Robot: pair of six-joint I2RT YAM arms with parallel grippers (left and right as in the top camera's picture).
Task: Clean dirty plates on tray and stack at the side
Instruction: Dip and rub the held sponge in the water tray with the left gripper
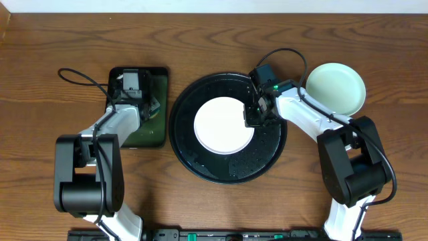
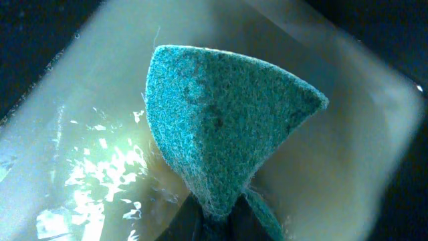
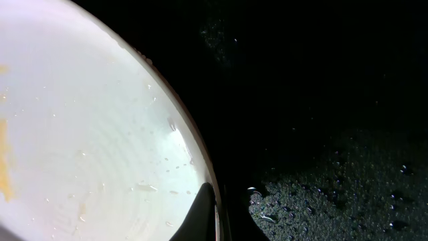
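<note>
A white plate [image 1: 224,125] lies in the middle of the large round black tray [image 1: 200,164]. My right gripper [image 1: 255,114] is shut on the plate's right rim. In the right wrist view one finger lies on the wet white plate [image 3: 87,134], which carries yellow smears at its left, and the other finger sits outside the rim over the tray [image 3: 321,100]; right gripper [image 3: 217,214]. A pale mint plate [image 1: 336,88] rests on the table right of the tray. My left gripper [image 1: 148,104] is shut on a green scouring pad [image 2: 221,120]; left gripper [image 2: 231,221].
A dark green rectangular tray [image 1: 150,130] sits left of the black tray, under my left gripper; its wet pale floor [image 2: 80,167] glints in the left wrist view. Water drops cover the black tray's floor. Brown wooden table [image 1: 40,80] surrounds everything.
</note>
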